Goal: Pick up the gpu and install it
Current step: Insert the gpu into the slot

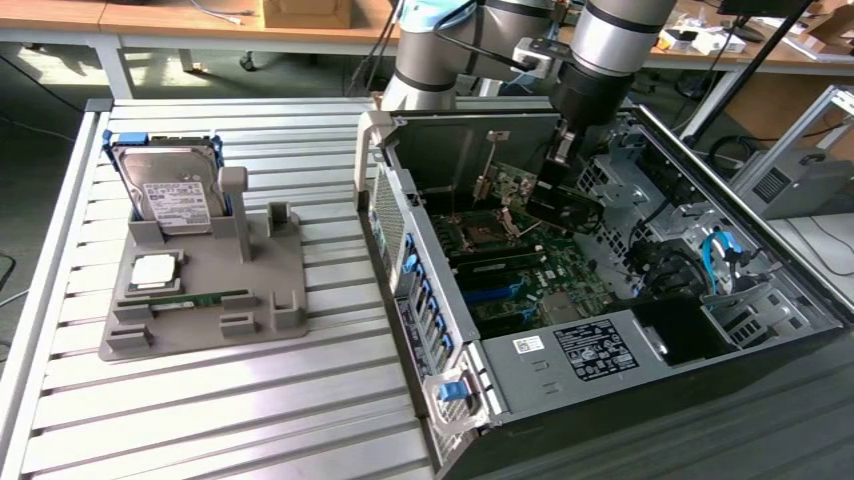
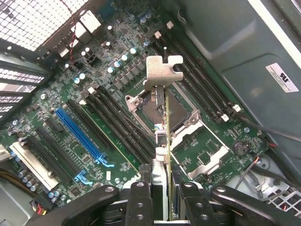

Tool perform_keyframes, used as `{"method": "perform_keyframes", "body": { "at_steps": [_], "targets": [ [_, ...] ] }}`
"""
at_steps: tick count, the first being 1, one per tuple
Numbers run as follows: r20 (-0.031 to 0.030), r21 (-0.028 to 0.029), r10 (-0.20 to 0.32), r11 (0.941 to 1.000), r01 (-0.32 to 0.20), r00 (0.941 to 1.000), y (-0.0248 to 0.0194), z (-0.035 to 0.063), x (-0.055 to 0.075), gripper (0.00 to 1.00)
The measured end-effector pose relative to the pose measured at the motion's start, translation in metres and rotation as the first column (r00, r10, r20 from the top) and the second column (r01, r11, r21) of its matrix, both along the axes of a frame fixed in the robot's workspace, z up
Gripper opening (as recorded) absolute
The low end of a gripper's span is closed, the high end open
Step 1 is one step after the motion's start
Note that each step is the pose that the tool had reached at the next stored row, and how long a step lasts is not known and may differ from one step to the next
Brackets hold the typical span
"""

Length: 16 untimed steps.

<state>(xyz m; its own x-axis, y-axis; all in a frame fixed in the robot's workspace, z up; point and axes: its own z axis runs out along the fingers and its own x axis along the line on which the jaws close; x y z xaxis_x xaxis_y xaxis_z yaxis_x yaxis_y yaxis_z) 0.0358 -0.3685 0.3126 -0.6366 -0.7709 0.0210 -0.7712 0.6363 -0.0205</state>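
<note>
The open computer case (image 1: pixel 534 365) holds the motherboard (image 2: pixel 89 117), which lies directly beneath the gripper (image 2: pixel 167 190) reaching down inside. In the exterior view, a gray stand (image 1: pixel 274 300) well off to the gripper's side carries an upright hard drive (image 1: pixel 174 195) and a memory stick (image 1: pixel 187 299). The gripper clamps the gpu (image 2: pixel 167 122) edge-on between its fingers. From the wrist, its metal bracket (image 2: pixel 162 70) juts ahead over the processor socket (image 2: pixel 149 108).

Soft, even overhead light washes the slatted aluminium bench (image 1: pixel 200 400), drawing a pale sheen along its slats. The open computer case (image 1: pixel 534 360) is dimmer inside, shaded beneath the robot arm (image 1: pixel 607 40). In the wrist view the perforated grille (image 2: pixel 37 19) glares near-white, the bracket of the gpu (image 2: pixel 162 70) gleams, and the black jaws of the gripper (image 2: pixel 165 188) sit dark.
</note>
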Motion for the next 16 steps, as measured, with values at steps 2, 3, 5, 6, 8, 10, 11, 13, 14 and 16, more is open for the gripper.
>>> {"method": "perform_keyframes", "body": {
  "at_steps": [2, 3, 5, 6, 8, 10, 11, 13, 14, 16],
  "targets": [
    [0.0000, 0.0000, 0.016, 0.9999, -0.016, 0.9999, 0.0000, 0.0000, 0.0000, 0.27],
    [-0.0001, -0.0001, 0.027, 0.9996, -0.027, 0.9996, 0.0000, 0.0000, 0.0000, 0.27],
    [0.0000, 0.0000, 0.044, 0.9990, -0.044, 0.9990, 0.0000, 0.0000, 0.0000, 0.27],
    [0.0000, 0.0001, 0.053, 0.9986, -0.053, 0.9986, 0.0000, 0.0000, 0.0000, 0.27],
    [0.0000, -0.0001, 0.072, 0.9974, -0.072, 0.9974, 0.0000, 0.0000, 0.0000, 0.27],
    [0.0000, 0.0000, 0.090, 0.9959, -0.090, 0.9959, 0.0000, 0.0000, 0.0000, 0.27],
    [0.0000, -0.0001, 0.097, 0.9953, -0.097, 0.9953, 0.0000, 0.0000, 0.0000, 0.27],
    [0.0000, -0.0001, 0.115, 0.9933, -0.115, 0.9933, 0.0000, 0.0000, 0.0000, 0.27],
    [0.0000, 0.0000, 0.124, 0.9923, -0.124, 0.9923, 0.0000, 0.0000, 0.0000, 0.27],
    [0.0000, 0.0000, 0.140, 0.9901, -0.140, 0.9901, 0.0000, 0.0000, 0.0000, 0.27]
  ]
}}
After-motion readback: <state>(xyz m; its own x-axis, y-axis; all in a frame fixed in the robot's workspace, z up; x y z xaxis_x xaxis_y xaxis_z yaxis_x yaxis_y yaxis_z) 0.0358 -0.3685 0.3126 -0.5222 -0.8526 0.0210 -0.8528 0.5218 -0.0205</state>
